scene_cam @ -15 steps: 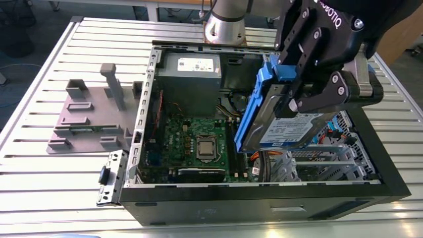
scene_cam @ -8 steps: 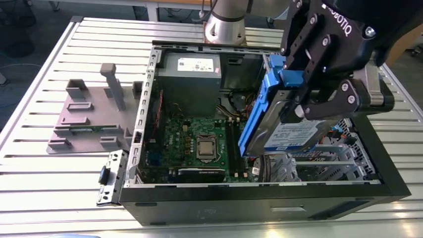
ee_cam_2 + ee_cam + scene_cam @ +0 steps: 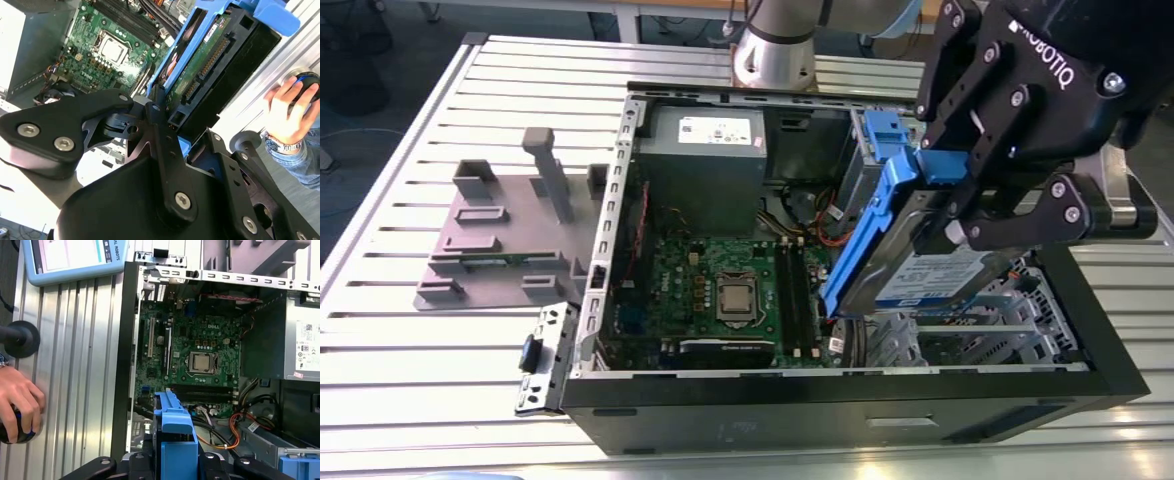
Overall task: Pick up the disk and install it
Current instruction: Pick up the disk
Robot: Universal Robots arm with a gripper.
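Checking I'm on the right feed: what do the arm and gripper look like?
The gripper is matte black, built of angular linkage plates joined by silver screws, with white lettering on its body. The arm behind it is a silver-grey tube with a darker joint band.

Bright, even light fills all views. In the exterior view the ribbed silver metal table (image 3: 400, 360) glares white toward 6 o'clock, while the open black computer case (image 3: 854, 400) keeps its interior dimmer. In the second wrist view the black metal gripper (image 3: 150, 150) sits close and soft-edged, and the pale surface at 8 o'clock is washed out.
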